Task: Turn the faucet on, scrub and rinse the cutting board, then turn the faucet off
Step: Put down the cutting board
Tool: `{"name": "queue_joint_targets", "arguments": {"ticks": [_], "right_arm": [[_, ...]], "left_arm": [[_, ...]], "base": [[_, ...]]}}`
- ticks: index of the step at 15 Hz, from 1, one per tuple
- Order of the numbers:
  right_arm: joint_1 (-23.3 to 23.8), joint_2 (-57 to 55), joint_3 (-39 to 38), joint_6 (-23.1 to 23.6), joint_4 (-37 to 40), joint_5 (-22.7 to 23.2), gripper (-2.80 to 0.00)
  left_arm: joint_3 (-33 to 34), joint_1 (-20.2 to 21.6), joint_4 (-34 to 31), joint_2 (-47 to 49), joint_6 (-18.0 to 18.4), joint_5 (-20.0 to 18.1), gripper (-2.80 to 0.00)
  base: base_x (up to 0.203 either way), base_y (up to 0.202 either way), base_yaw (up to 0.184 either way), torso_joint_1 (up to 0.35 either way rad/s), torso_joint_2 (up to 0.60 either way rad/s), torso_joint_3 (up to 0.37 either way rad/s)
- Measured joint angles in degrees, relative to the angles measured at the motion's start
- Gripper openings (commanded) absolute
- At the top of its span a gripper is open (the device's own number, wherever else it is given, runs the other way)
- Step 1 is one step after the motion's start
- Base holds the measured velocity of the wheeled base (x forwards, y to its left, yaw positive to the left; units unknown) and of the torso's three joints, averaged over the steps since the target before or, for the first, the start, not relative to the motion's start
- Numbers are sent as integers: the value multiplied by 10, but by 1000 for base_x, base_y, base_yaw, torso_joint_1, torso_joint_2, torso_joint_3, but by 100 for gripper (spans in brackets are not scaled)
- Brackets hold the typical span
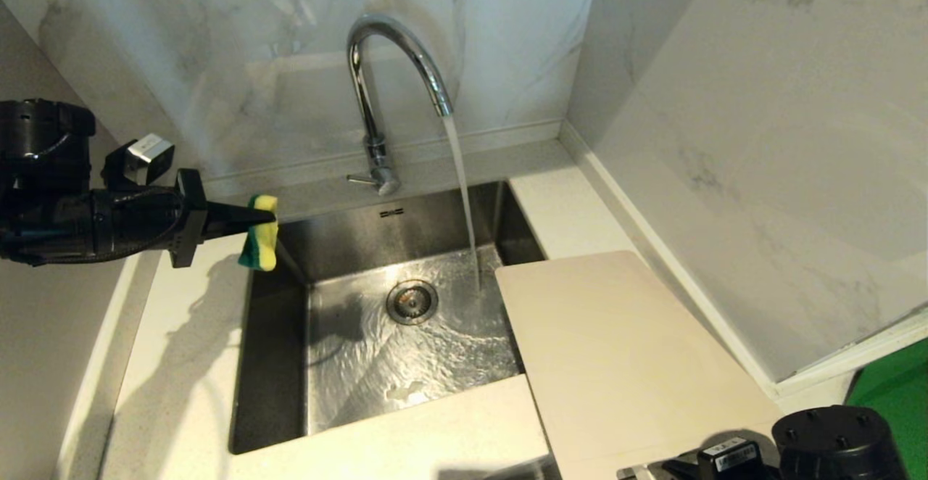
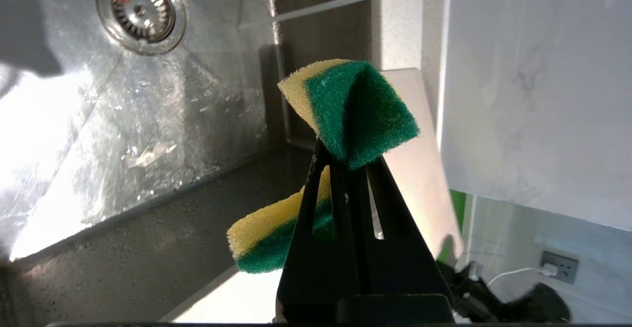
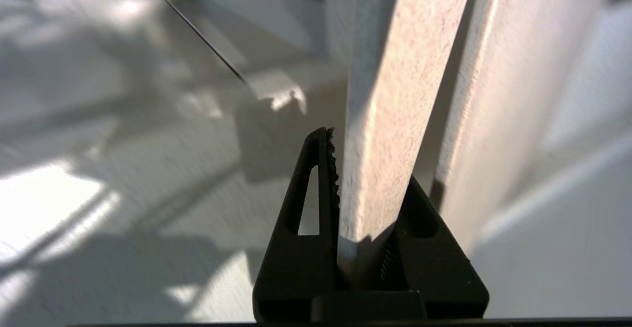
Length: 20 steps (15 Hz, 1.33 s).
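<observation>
The white stone counter (image 1: 181, 364) wraps a square steel sink (image 1: 377, 335). The board (image 1: 623, 364), a thin cream plastic sheet with rounded corners, is held up off the counter right of the sink, its left edge overhanging the basin. At the counter's back edge stands the chrome gooseneck faucet (image 1: 377, 88), its thin lever pointing left; water (image 1: 464, 197) falls from the spout onto the wet basin floor near the drain (image 1: 412, 301).

The left arm reaches in level above the sink's left rim. The left gripper (image 1: 267, 220) is pinched tight on a yellow-and-green sponge (image 1: 261, 242), which folds and droops around the fingers (image 2: 316, 203). The right gripper (image 3: 363, 218), at the counter's front right corner, has its narrow, toothed jaws around the board's near edge, the grainy edge filling the slot between them.
</observation>
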<state>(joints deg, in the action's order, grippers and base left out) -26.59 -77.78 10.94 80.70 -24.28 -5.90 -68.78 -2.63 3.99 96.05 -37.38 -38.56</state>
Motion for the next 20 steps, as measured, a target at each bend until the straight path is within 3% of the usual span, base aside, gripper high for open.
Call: {"name": "queue_joint_targets", "arguments": {"ticks": [10, 20], "right_arm": [[2, -164, 17, 0, 2, 89, -280], [20, -305, 79, -35, 3, 131, -280]], "left_arm": [[-46, -1, 1, 44, -1, -1, -280], [-65, -5, 9, 81, -3, 0, -280]], "base": [[0, 0, 0, 0, 0, 0], [0, 0, 0, 0, 0, 0]]}}
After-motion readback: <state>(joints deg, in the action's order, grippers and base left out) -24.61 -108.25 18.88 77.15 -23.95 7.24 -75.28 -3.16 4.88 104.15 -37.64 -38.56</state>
